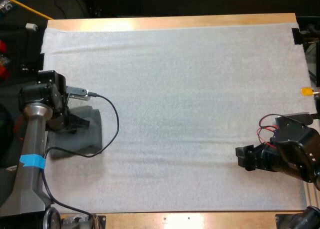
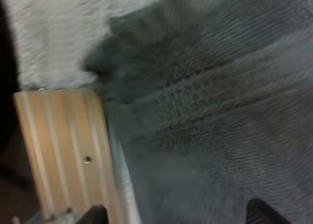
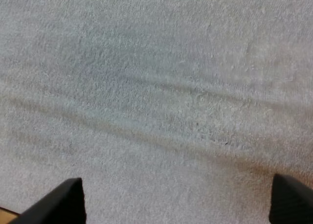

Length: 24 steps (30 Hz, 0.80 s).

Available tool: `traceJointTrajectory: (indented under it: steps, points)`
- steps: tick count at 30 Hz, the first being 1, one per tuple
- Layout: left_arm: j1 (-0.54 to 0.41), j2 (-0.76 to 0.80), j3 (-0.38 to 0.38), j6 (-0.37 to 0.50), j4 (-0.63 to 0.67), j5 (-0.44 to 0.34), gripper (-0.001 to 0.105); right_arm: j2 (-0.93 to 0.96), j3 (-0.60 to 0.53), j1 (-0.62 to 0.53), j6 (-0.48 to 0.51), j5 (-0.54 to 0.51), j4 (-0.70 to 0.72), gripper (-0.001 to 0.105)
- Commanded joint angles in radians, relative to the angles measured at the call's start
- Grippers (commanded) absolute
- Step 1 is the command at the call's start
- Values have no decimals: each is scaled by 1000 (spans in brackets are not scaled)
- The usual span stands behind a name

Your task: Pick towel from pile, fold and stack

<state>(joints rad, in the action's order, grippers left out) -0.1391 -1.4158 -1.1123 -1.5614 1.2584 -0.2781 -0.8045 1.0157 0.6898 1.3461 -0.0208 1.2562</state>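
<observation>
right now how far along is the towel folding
Done, it seems: one dark towel lies flat and squared at the mat's left edge. In hand: nothing; the left gripper hovers open over that towel, the right gripper open over bare mat. Whether more towels remain, I cannot tell.

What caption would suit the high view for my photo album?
Left arm poised over a dark grey-green cloth towel; right arm over bare white mat.
</observation>
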Motion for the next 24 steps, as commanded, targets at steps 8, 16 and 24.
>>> traceJointTrajectory:
  steps: [8, 16, 24]
  points:
    - [-1, 2, -9, -45, 16, 32, 56, 0, 5, 2, 5, 1, 6, 74]
    - [-5, 2, 48, -66, -36, 140, 56, 0, 5, 2, 5, 69, -3, 74]
    - [-56, 2, 180, -104, -182, 227, 56, 0, 5, 2, 5, 138, -28, 74]
